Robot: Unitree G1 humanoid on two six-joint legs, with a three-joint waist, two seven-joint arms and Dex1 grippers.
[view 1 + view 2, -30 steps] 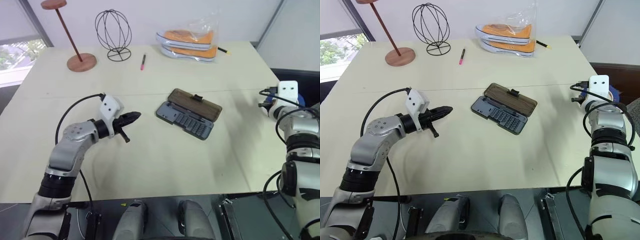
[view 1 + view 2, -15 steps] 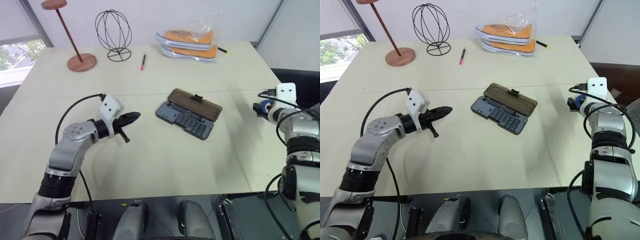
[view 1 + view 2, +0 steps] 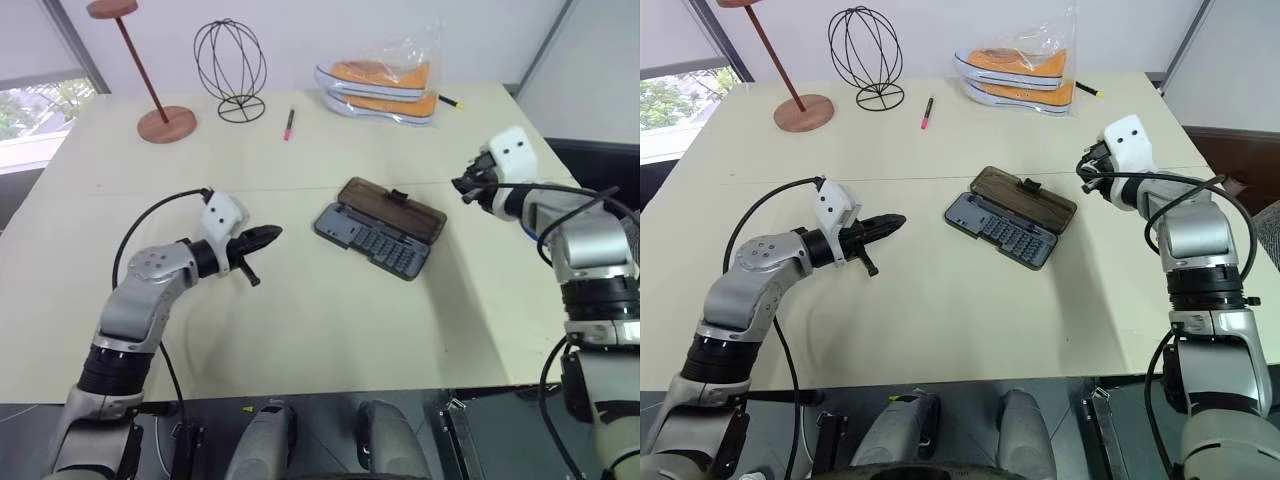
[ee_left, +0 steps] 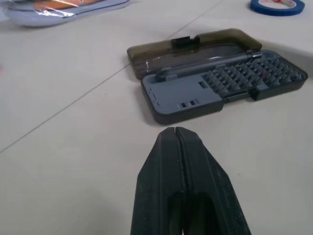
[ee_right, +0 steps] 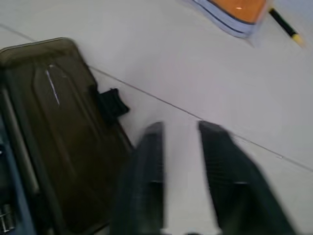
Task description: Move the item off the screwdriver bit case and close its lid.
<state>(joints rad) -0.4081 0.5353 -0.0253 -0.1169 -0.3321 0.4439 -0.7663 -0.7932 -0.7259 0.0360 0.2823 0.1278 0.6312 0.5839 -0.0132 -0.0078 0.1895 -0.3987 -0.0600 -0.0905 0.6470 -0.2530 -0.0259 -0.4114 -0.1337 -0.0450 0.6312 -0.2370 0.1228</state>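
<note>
Black fingers of the left pincer [image 3: 270,235] are pressed together with nothing between them. It hovers low over the pale tabletop [image 3: 300,330], pointing toward the screwdriver bit case [image 3: 372,240], which lies a short way ahead of its tips. The right pincer [image 3: 462,187] hangs above the tabletop just beyond the case's far right end. Its two fingers [image 5: 146,176] stand slightly apart with a visible gap and grip nothing.

The dark grey case sits near the middle of the tabletop. It is open, showing rows of small bits and a long slot. Its smoky-brown lid [image 3: 398,207] is folded back flat on the far side, with the small black latch tab [image 3: 396,194] on its outer edge. Nothing rests on the case or the lid.

In the left wrist view, the roll of blue tape [image 4: 278,6] lies flat on the tabletop, well apart from the case.

Along the far edge are bagged orange shoes [image 3: 380,88], a black marker with a yellow end [image 3: 447,101], a pink pen [image 3: 288,123], a black wire globe stand [image 3: 230,68] and a reddish-brown stand with a round base [image 3: 165,125].
</note>
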